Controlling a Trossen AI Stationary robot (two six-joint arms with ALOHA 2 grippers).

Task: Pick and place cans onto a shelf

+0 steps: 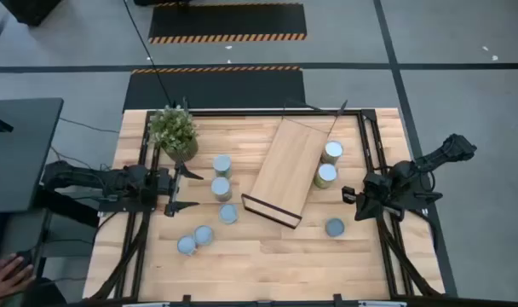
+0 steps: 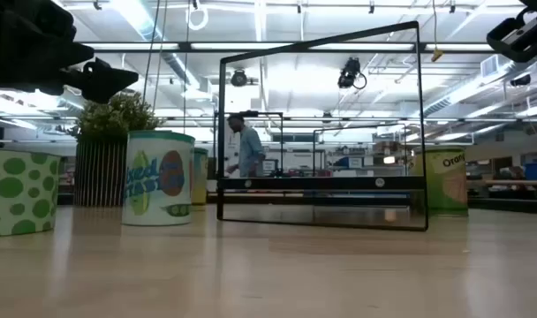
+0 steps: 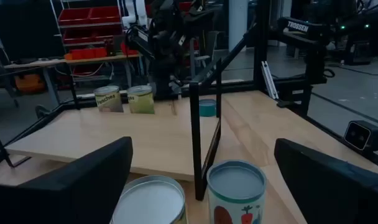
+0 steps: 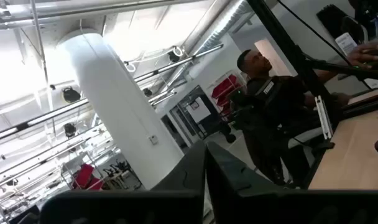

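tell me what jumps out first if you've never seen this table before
The long light-wood shelf lies slanted across the middle of the table, with two cans at its right edge. Five more cans are scattered to its left, below a potted plant, and one can sits alone toward the right. The left gripper is open beside the left group; the right gripper waits near the table's right edge.
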